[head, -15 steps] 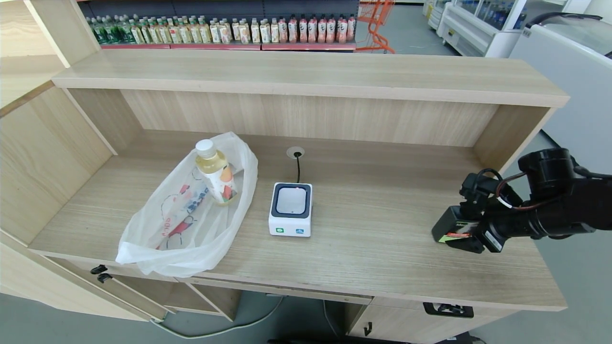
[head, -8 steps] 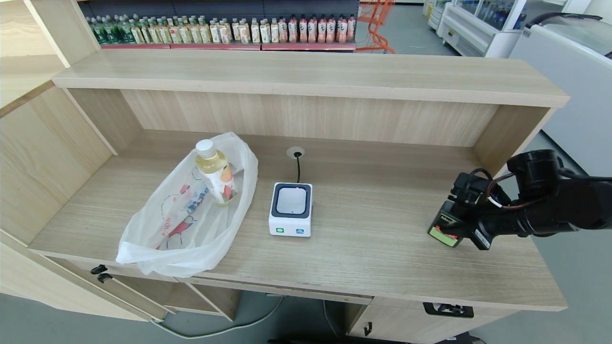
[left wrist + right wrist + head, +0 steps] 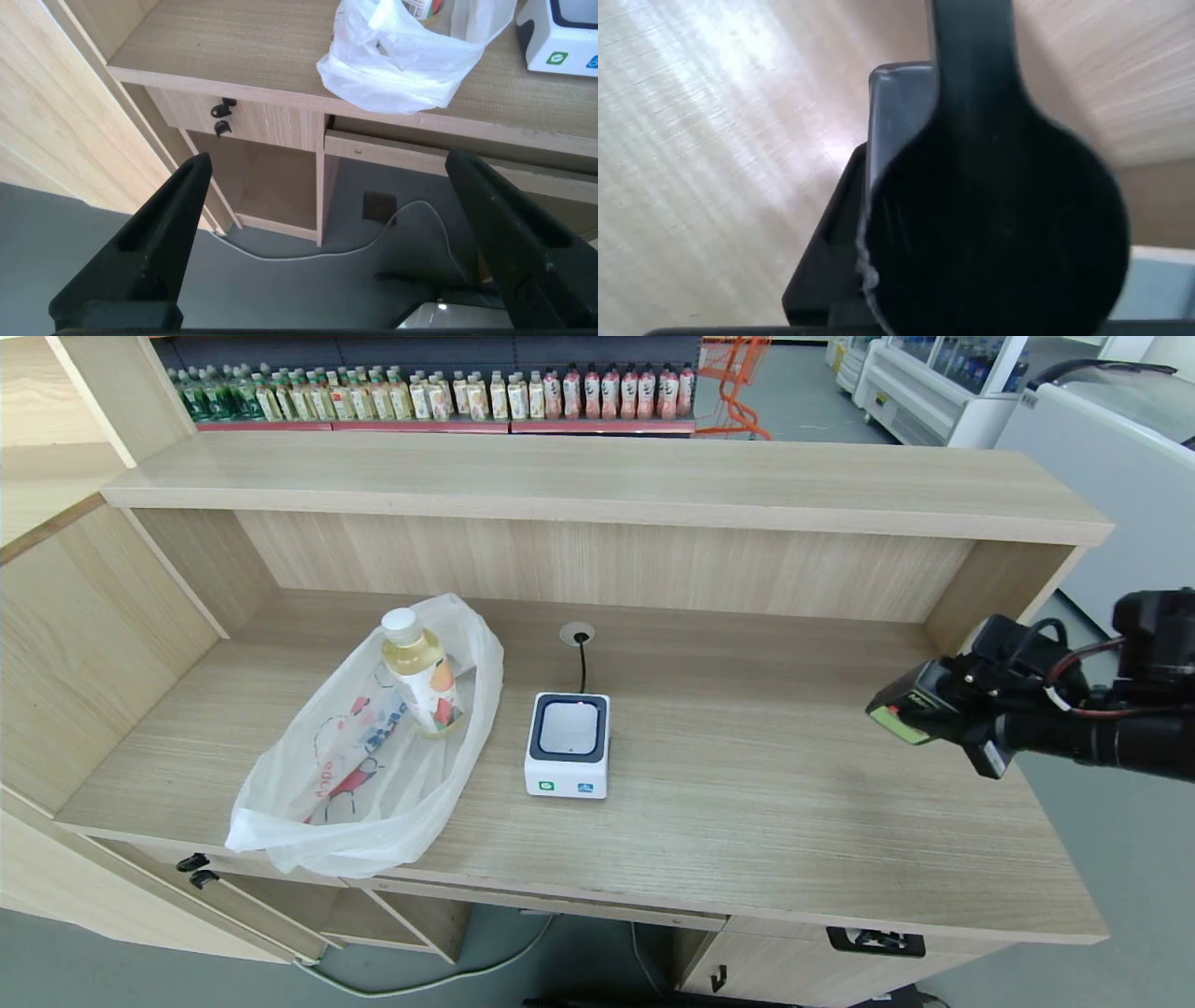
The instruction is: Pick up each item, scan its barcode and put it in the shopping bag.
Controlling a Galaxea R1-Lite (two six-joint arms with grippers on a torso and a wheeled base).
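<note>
In front of me is a pale wooden desk (image 3: 747,831) with a raised ledge (image 3: 597,485) along its far side. Beyond it I see a shelf of drink bottles (image 3: 439,394), an orange wire rack (image 3: 738,378) and white chest freezers (image 3: 934,387). A white cable (image 3: 420,982) lies on the floor below.

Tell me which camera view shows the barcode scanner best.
The head view: the scanner sits whole on the counter, window up, beside the shopping bag. The left wrist view catches just its corner; the right wrist view faces the held box instead.
</note>
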